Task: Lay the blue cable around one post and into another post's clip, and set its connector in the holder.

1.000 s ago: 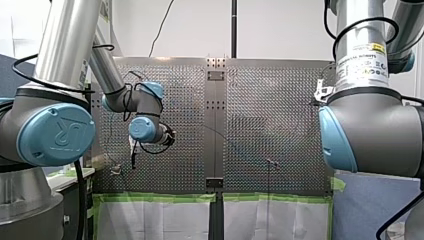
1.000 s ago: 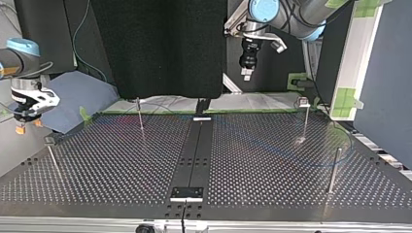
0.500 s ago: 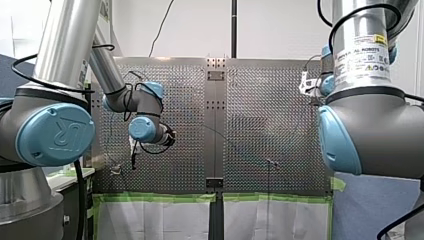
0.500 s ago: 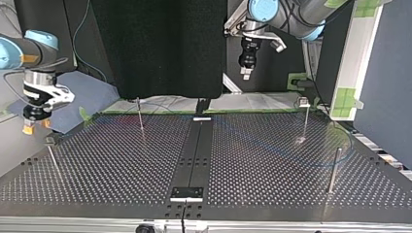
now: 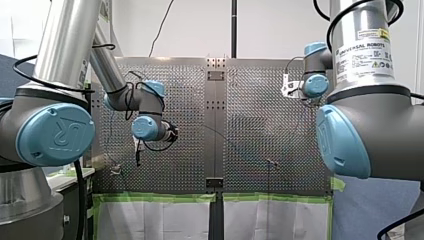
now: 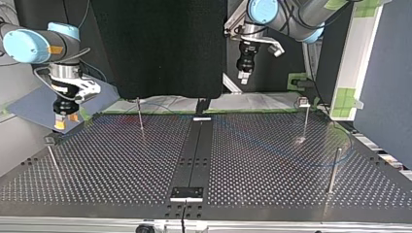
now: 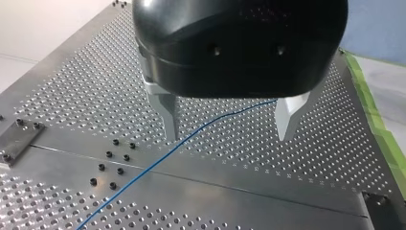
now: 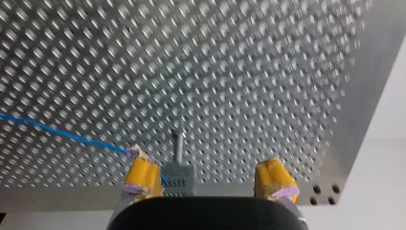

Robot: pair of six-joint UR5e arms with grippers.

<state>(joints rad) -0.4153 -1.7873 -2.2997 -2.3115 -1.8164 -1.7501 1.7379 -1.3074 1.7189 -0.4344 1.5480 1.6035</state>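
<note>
Front view: the table (image 5: pixel 260 115) is reached over from both sides. Top view: the left hand (image 6: pixel 244 74) is seen at upper middle, the right hand (image 6: pixel 59 122) at upper left. Left wrist view: the cable (image 7: pixel 158 160) is seen lying under spread, empty fingers (image 7: pixel 168 115). Right wrist view: a post (image 8: pixel 178 143) is flanked by parted, empty pads (image 8: pixel 142 175) and could be struck in lowering.

**Blue cable lies slack on the desk**

The thin blue cable (image 7: pixel 191 136) lies flat on the perforated desk (image 7: pixel 311 153) in a long loose line. One part reaches the grey clip (image 8: pixel 178 176) on a thin upright post (image 8: pixel 178 143).
</note>
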